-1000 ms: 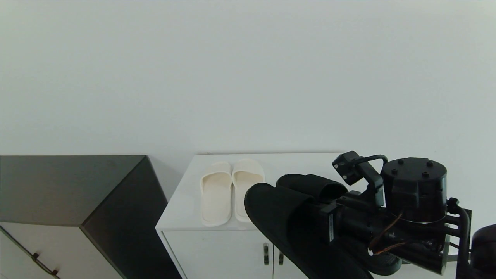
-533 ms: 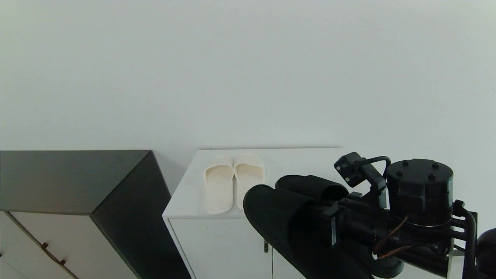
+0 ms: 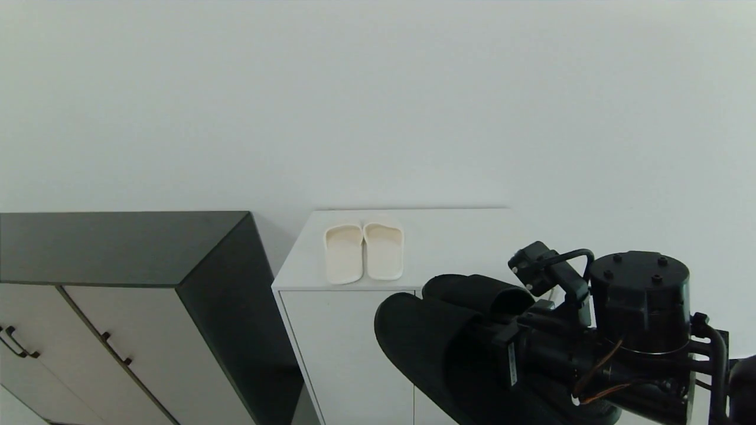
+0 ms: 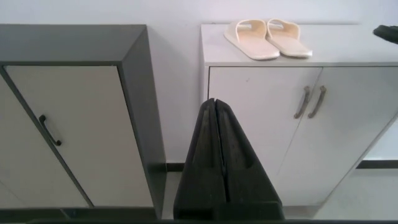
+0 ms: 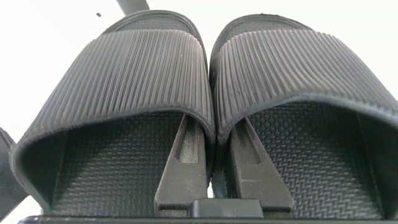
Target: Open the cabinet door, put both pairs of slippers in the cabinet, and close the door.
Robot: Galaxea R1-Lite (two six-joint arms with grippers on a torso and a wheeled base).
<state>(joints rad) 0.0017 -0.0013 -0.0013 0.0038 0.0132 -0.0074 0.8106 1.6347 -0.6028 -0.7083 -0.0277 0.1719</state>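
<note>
- Nearest me, the right gripper [image 5: 214, 134] has one finger inside each of the black slippers [image 3: 437, 336] and squeezes their two inner walls together, so the pair is held side by side in the air.
- The black slippers hang in front of the right half of the white cabinet [image 3: 348, 354], clear of it, with their toes away from the arm.
- The left gripper [image 4: 215, 106] is low and out in front of the furniture. Its fingers are pressed flat against each other with nothing between them, and it faces the gap between the two cabinets.
- The white cabinet's two doors are both closed, and their slim metal handles [image 4: 303, 102] sit just beside each other at the middle seam.
- On its flat white top [image 3: 460, 236], toward the left end, the cream slippers [image 3: 384, 251] lie as a neat pair, sides touching and soles down.
- To the left stands a dark cabinet [image 3: 118, 245], near the white one with a narrow shaded gap between. It has a dark top and sides, pale door fronts and small dark handles [image 4: 50, 129].
- A dark skirting strip [image 4: 379, 165] runs along the foot of the wall, above a pale floor.
- Behind it all is a plain, pale wall [image 3: 378, 106], and both cabinets stand back against it.
</note>
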